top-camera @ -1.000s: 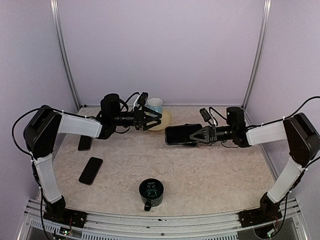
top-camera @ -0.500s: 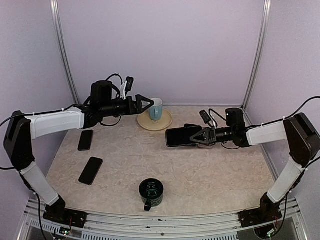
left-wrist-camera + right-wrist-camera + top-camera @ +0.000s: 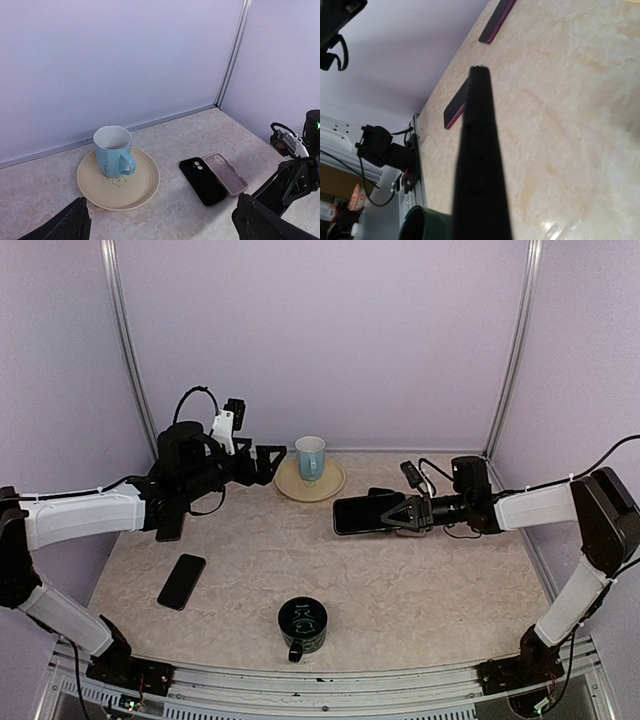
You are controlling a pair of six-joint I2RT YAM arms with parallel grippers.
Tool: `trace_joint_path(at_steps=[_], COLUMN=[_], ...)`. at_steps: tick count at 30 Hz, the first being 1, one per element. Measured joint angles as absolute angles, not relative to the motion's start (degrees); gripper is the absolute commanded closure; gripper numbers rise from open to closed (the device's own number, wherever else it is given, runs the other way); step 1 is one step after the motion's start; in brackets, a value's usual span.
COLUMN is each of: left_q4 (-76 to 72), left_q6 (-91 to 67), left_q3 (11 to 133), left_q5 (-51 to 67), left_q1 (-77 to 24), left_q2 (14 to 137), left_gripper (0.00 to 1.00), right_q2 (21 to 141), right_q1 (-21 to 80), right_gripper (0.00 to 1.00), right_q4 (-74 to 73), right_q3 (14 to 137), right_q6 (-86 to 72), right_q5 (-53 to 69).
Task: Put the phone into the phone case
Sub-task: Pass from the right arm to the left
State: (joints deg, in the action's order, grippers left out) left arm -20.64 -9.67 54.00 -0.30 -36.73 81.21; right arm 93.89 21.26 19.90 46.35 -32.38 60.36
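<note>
My right gripper [image 3: 392,512] is shut on a black phone [image 3: 362,512] and holds it flat above the table, right of centre. The right wrist view shows this phone edge-on [image 3: 479,165]. In the left wrist view a pink phone case [image 3: 226,174] lies open side up on the table. A black phone-shaped slab with two camera dots [image 3: 202,181] lies against its left side. From above both are mostly hidden under the held phone. My left gripper [image 3: 270,462] is open and empty, raised left of the plate, its fingers [image 3: 60,222] spread wide.
A blue mug [image 3: 310,455] stands on a cream plate [image 3: 326,486] at the back, also in the left wrist view [image 3: 112,150]. A green mug [image 3: 302,624] stands near the front. Two dark phones [image 3: 181,581] [image 3: 169,527] lie at the left, the farther one partly behind my left arm.
My left arm has pulled back to the left and risen away from the plate, gripper still open. My right gripper has kept the phone almost still.
</note>
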Motion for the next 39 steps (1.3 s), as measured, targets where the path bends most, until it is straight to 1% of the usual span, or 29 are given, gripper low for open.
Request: trace_joint_path(at_steps=[7,11,15,21,29,39], left_q4=[-20.97,-18.61,-17.32,-12.27,-7.22,-6.28], left_q6=[-0.58,6.87,13.69,23.33,30.50,34.70], left_q3=[54.13,55.59,56.53,61.84,66.72,68.51], left_q5=[2.83,8.86,14.41,17.52,18.02,13.47], left_q1=[-39.92,-43.16,-44.23,-46.92,-49.76,-52.56], left_q2=[83.64,85.12,85.62,89.23,95.77,99.88], left_gripper=[0.01,0.01,0.01,0.01,0.01,0.01], right_q2=[93.86,93.86,93.89,93.91,94.00,94.19], right_q1=[21.26,21.26,21.26,21.30,22.59,25.23], right_gripper=[1.00,1.00,1.00,1.00,1.00,1.00], right_q4=[16.29,14.39,12.95,11.53,9.63,8.64], right_q3=[48.49,49.84,50.11,50.11,51.31,54.17], right_q6=[-31.99,-31.83,-31.64,-31.33,-30.89,-30.00], right_q5=[59.55,59.27,59.24,59.24,59.20,59.07])
